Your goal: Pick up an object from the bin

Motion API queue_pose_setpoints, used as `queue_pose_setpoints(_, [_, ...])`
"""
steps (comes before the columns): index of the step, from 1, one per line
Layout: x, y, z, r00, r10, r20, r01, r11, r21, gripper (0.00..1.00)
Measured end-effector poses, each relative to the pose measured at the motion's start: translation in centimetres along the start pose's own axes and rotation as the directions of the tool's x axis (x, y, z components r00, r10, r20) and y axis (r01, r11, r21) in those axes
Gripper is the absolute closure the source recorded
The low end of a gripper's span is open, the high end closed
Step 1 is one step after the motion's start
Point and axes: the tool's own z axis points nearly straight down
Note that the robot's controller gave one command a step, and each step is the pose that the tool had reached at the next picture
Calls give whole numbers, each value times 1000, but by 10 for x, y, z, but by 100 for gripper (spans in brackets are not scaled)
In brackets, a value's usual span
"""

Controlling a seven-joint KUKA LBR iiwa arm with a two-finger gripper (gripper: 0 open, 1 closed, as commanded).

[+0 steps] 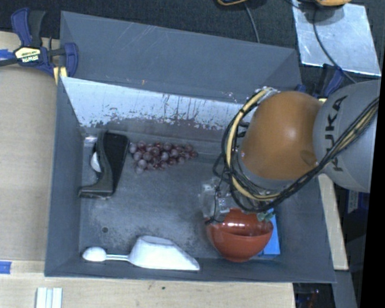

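The claw (213, 203) hangs at the red bowl (238, 244), 4 o'clock in the bin (167, 205); its spread cannot be told.

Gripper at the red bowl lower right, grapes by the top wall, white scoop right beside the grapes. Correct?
Not quite. In the camera view the white scoop lies along the bottom wall, well apart from the grapes. The rest holds: gripper at the red bowl lower right, grapes by the top wall.
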Motion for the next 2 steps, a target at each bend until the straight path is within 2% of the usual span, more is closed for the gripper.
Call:
queue_pose_setpoints(1, [-10,-21,-73,967,-254,2,254,967,1,100])
queue_pose_setpoints(2, [14,-75,20,966,-260,8,260,966,4,100])
